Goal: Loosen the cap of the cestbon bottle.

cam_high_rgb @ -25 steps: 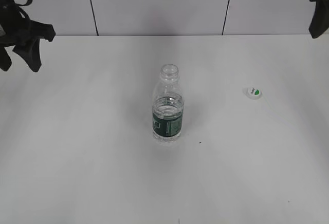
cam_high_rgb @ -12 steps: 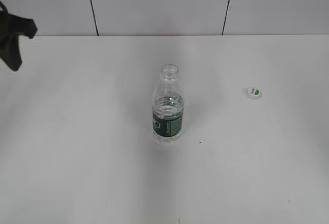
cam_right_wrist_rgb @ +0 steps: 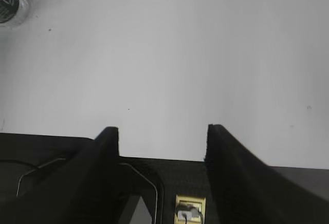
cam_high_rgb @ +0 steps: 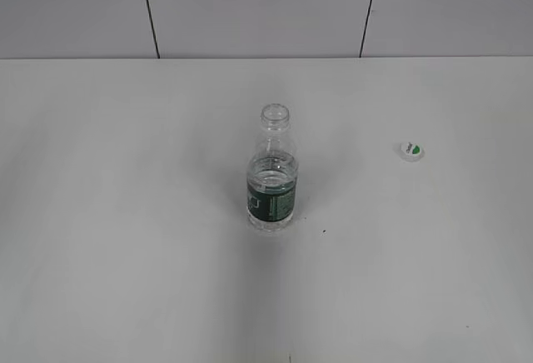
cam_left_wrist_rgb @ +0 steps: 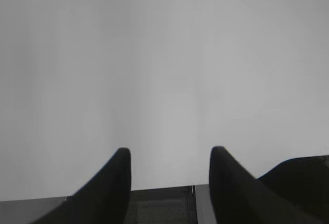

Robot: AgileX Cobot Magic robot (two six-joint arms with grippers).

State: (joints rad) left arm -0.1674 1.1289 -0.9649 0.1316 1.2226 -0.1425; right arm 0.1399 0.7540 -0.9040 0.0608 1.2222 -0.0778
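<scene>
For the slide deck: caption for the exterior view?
Uncapped bottle upright mid-table; cap lies apart to its right.

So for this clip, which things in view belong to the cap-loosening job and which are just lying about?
Part of the job:
- cestbon bottle, upright, neck open
- cap, off, lying on the table to the bottle's right

Just there:
- white table
- tiled wall
</scene>
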